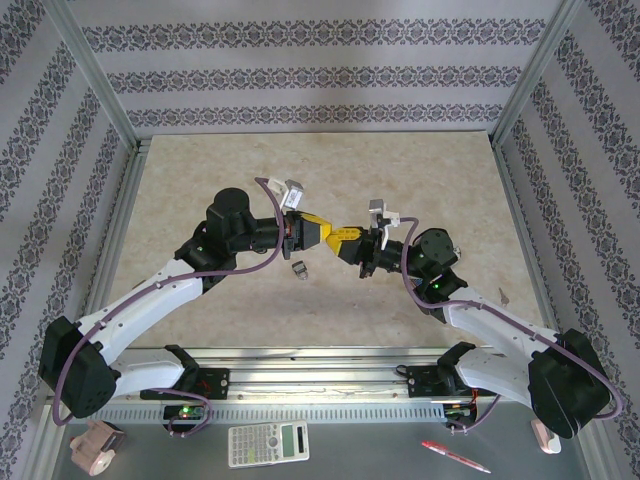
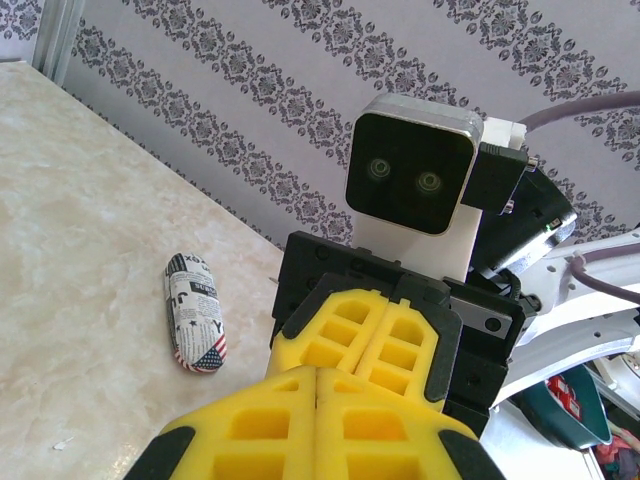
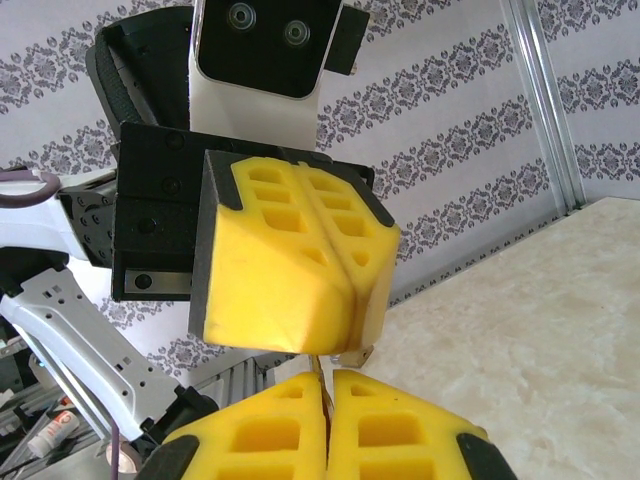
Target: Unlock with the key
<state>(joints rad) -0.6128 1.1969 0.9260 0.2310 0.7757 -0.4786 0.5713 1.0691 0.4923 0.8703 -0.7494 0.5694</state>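
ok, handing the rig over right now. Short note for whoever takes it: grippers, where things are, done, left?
Grippers: left gripper shut, held above mid-table, tip to tip with the right gripper, also shut.
Things: a thin brownish sliver sits in the seam of the right fingers where the tips meet. It may be the key; cannot tell. A small printed object lies on the table, apart from both grippers; unclear if it is the lock.
Done: nothing visibly unlocked.
Left: confirm key and lock, insert, turn.
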